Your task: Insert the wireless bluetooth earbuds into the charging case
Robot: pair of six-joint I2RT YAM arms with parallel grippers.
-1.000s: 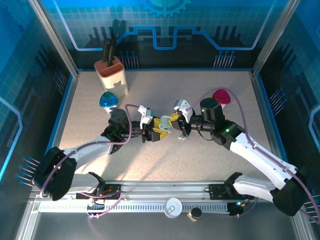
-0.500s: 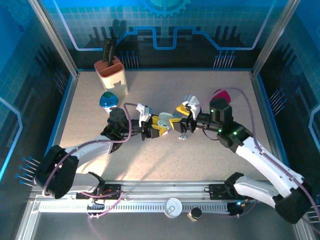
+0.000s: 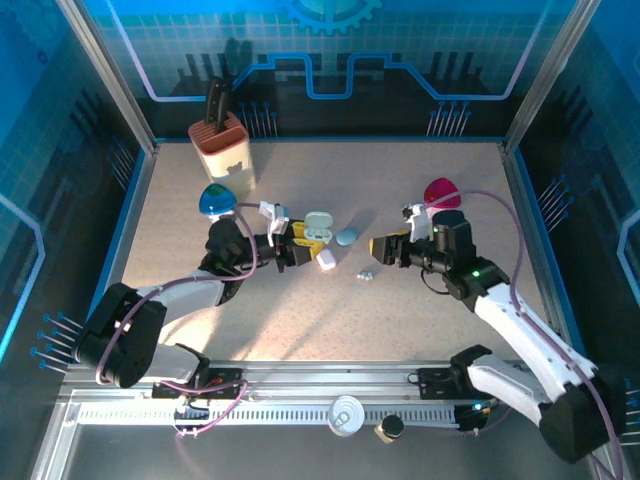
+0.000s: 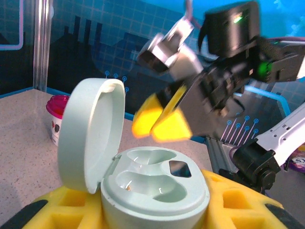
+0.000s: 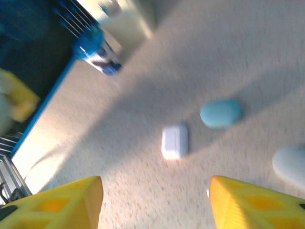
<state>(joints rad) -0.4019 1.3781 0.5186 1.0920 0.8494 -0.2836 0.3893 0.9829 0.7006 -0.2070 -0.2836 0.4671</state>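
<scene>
Left tool (image 3: 297, 244) clamps the open charging case (image 4: 155, 188) — right tool (image 5: 156, 196) spread wide, empty, above the table (image 3: 300, 325) middle.

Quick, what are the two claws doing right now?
Left claw: closed on the pale green plastic charging case, lid open.
Right claw: open, holding nothing.

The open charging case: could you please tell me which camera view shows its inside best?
The left wrist view: the charging case is close up, lid raised, both wells empty. The top external view shows it small and distant.
</scene>
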